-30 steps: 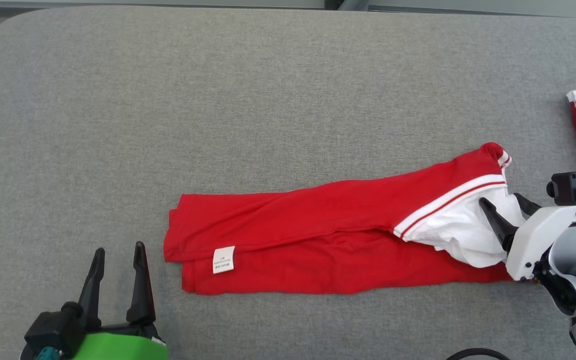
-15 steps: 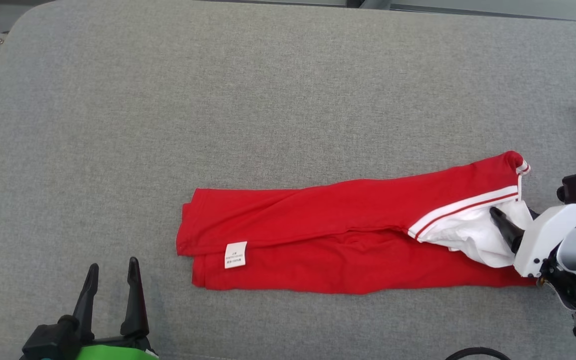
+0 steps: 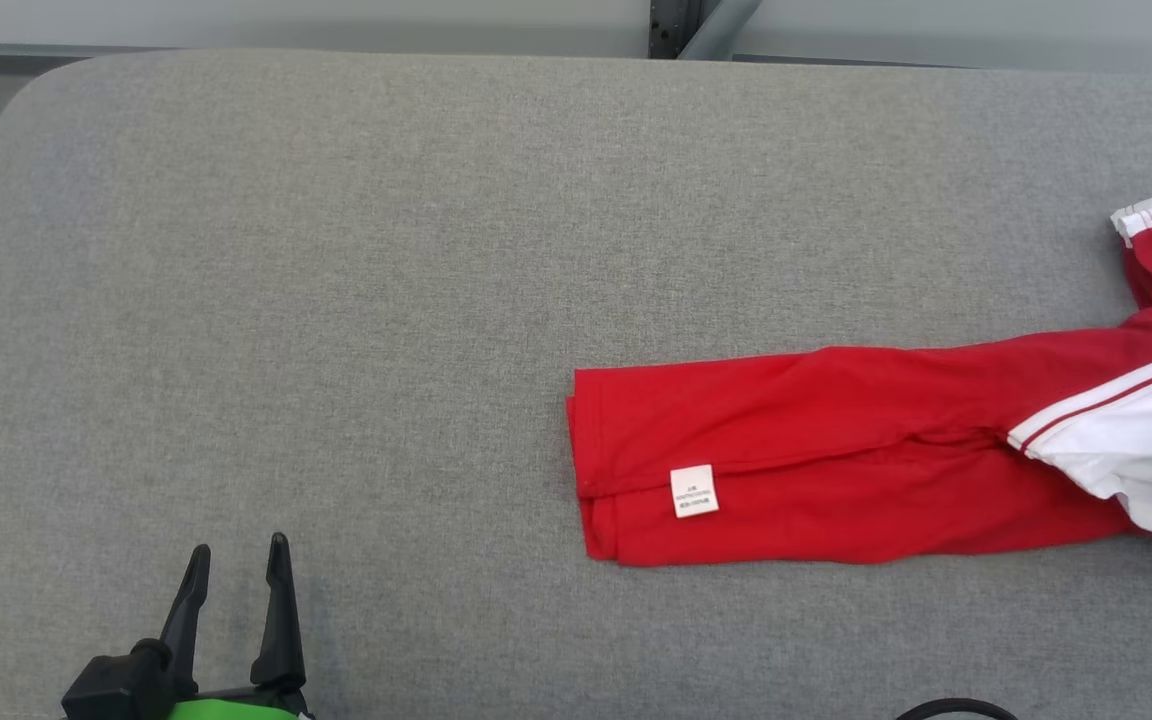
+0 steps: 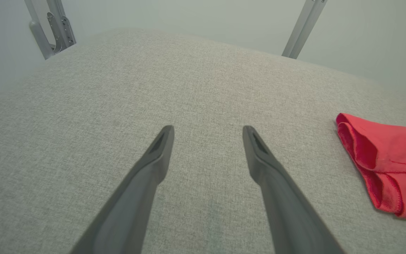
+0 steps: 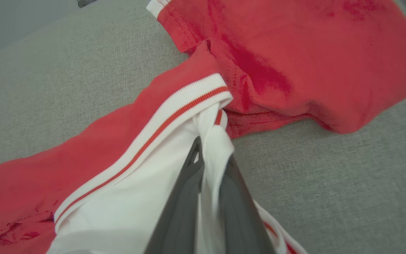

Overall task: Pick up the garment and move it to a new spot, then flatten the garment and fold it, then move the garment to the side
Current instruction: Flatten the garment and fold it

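Here the right end effector [image 5: 213, 155] is clamped shut on the white, stripe-edged end of the red garment [image 3: 836, 470], whose folded length stretches away to that end effector's left across the grey surface [image 3: 336, 250]. The left end effector [image 3: 240, 543] hovers over the surface with its fingers spread wide and nothing between them, the garment's folded end with its white label [image 3: 694, 491] lying well off to its right.

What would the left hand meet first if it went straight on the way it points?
The way looks free: the left hand points over bare grey padded surface toward its far edge. The red garment lies well right of that line. Depth is unclear.
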